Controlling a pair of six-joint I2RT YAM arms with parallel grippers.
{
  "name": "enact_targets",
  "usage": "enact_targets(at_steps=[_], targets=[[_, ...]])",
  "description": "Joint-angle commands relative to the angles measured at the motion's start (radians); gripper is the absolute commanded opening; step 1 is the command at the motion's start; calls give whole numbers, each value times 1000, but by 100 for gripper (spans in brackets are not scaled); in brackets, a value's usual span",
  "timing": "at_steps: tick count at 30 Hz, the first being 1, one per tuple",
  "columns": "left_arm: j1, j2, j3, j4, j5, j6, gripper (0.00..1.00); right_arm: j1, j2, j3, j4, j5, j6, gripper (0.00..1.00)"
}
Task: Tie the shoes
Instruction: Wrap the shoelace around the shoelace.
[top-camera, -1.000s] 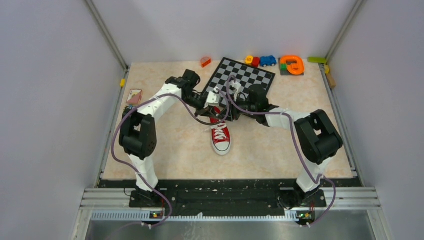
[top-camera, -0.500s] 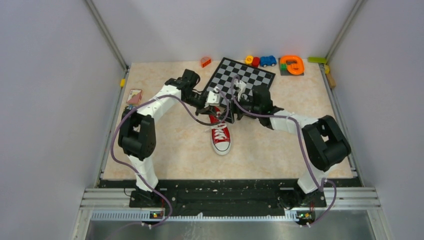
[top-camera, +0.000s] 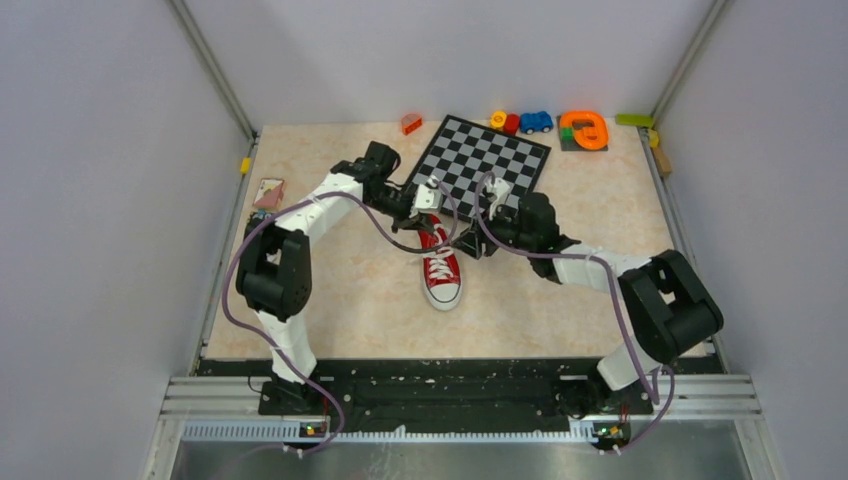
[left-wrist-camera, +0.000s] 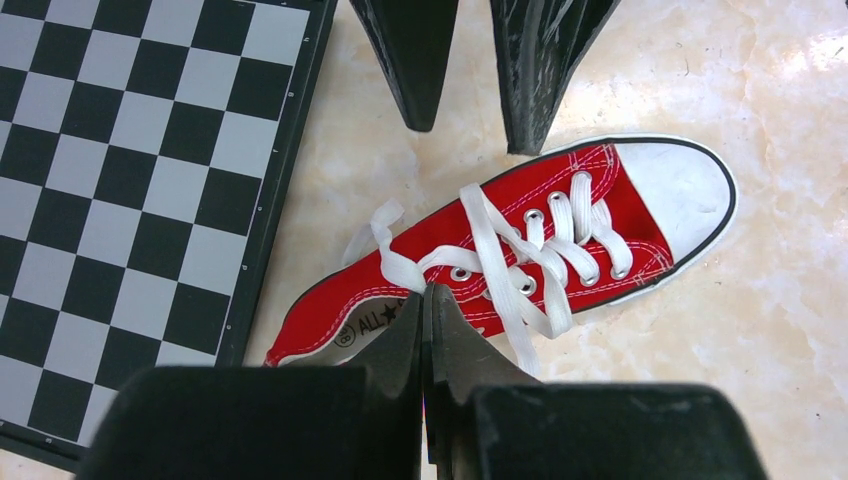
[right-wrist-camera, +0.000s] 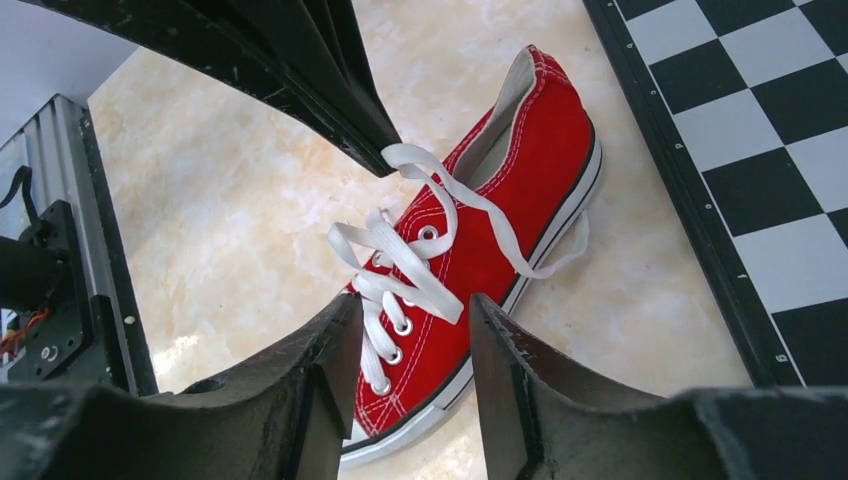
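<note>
A red sneaker (top-camera: 441, 272) with white laces lies on the table, toe toward the near edge. It also shows in the left wrist view (left-wrist-camera: 560, 225) and the right wrist view (right-wrist-camera: 505, 190). My left gripper (left-wrist-camera: 428, 292) is shut, pinching a white lace (left-wrist-camera: 400, 268) over the shoe's opening; in the top view it (top-camera: 436, 227) sits above the heel. My right gripper (right-wrist-camera: 415, 325) is open and empty, hovering above the laced front of the shoe, with its fingers (left-wrist-camera: 420, 60) pointing at my left gripper. The loose lace (right-wrist-camera: 480, 215) trails over the shoe's side.
A chessboard (top-camera: 485, 158) lies just behind the shoe, its edge close to the heel (left-wrist-camera: 130, 180). Small toys line the back edge: an orange block (top-camera: 411, 123), toy cars (top-camera: 523, 122), an orange ring piece (top-camera: 584, 130). A card (top-camera: 268, 192) lies at the left.
My right arm has swung rightward and toward the near edge, drawing its gripper back from the shoe's heel. The left gripper and the shoe have barely moved.
</note>
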Motion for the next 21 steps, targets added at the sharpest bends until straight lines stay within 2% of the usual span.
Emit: enact_targets(at_steps=[1, 6, 10, 14, 18, 21], targets=[[-1, -62, -14, 27, 17, -9, 0, 4, 69, 14, 131, -44, 6, 44], [-1, -63, -15, 28, 18, -7, 0, 8, 128, 30, 148, -47, -11, 46], [-1, -67, -15, 28, 18, -6, 0, 10, 155, 33, 165, -41, -12, 52], [-1, -69, -17, 29, 19, -3, 0, 15, 186, 55, 163, -44, -12, 52], [-1, -69, -18, 28, 17, -2, 0, 20, 207, 66, 169, -54, -12, 47], [-1, -68, -18, 28, 18, -2, 0, 20, 212, 66, 177, -69, -7, 39]])
